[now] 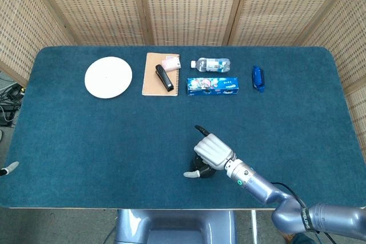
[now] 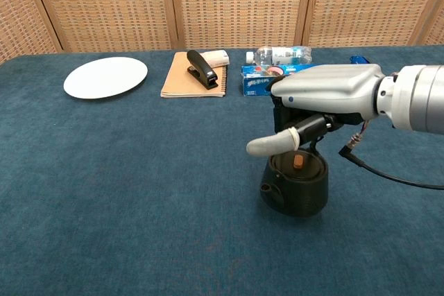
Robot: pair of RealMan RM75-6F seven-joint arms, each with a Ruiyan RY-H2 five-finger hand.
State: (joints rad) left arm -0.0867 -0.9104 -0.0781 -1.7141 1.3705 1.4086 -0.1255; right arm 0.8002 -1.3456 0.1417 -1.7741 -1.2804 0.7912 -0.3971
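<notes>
A small black pot (image 2: 297, 185) with an orange knob on its lid sits near the table's front edge, its short spout pointing left. My right hand (image 2: 326, 95) is directly over it, fingers curled around the black handle that arches above the lid and thumb sticking out to the left. In the head view the right hand (image 1: 213, 150) hides most of the pot (image 1: 205, 171). I cannot tell whether the pot's base touches the cloth. My left hand shows only at the left edge of the head view.
Along the far side of the blue-clothed table (image 1: 86, 141) lie a white plate (image 1: 108, 76), a brown notebook (image 1: 152, 81) with a black stapler (image 1: 164, 78) on it, a water bottle (image 1: 211, 64), a blue cookie box (image 1: 212, 86) and a blue packet (image 1: 258, 78).
</notes>
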